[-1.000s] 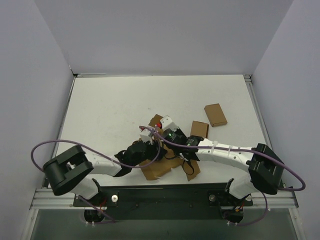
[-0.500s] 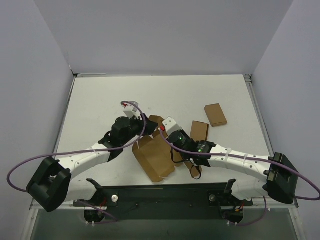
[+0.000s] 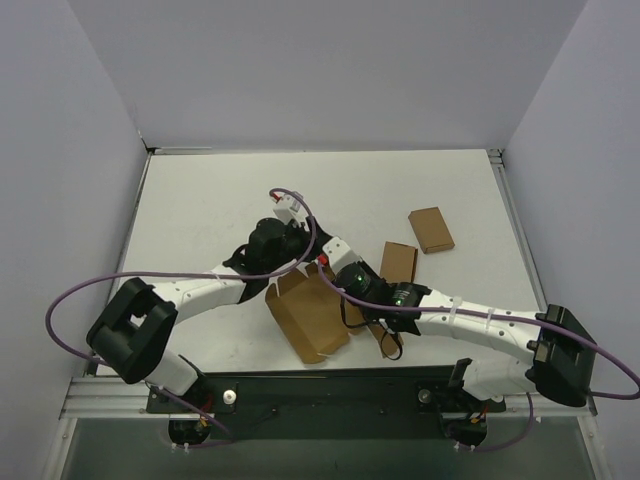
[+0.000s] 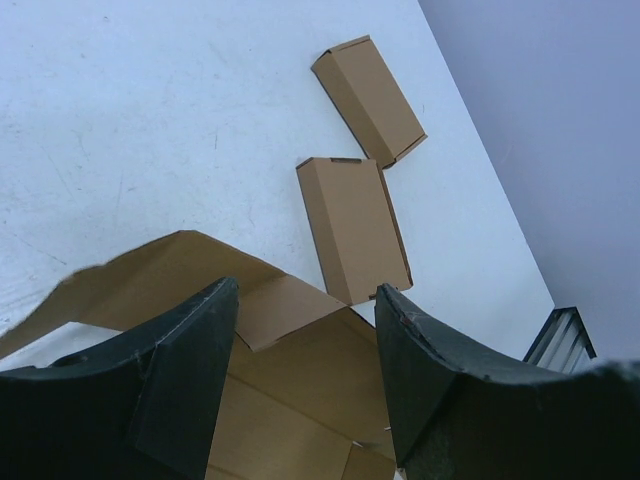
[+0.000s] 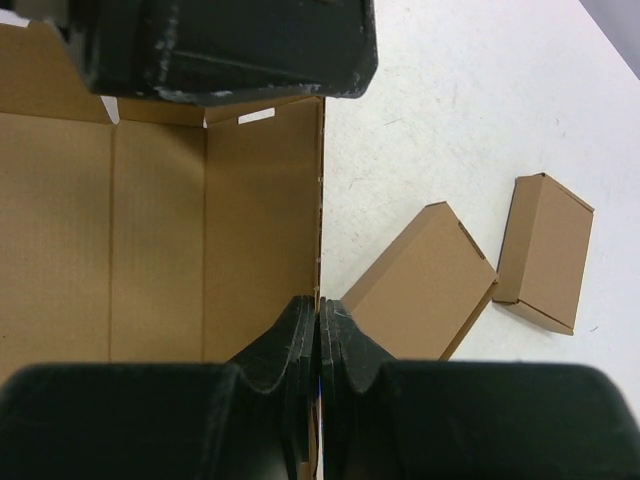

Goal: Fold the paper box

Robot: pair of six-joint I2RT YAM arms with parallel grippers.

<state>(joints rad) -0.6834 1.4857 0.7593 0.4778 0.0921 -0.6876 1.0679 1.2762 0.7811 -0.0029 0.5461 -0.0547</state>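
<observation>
Top external view is showing the paper box (image 3: pixel 308 318) lying opened out on the white bench (image 3: pixel 200 210), toward the near edge and roughly midway between the two arms. Its brown panels are spreading flat, with a side wall and a far flap standing up. Right fingers (image 5: pixel 320 318) are clenching together on the box's right-hand upright edge; in the right wrist view the thin cardboard is running between the two black tips, so they are grasping the paper box there. Left fingers (image 4: pixel 185 385) are standing released, well apart, hanging over the far part of the box, with a raised flap showing in the gap between them; whether either finger is touching it is not clear. Left arm is reaching in from the left over the box's far corner, and right arm is stretching in low from the right. Just beside the box, on its right, a small closed cardboard box (image 3: pixel 399 262) is lying flat on the bench, and a second small box (image 3: pixel 431 229) is lying near it, farther back and to the right, apart from the first.
</observation>
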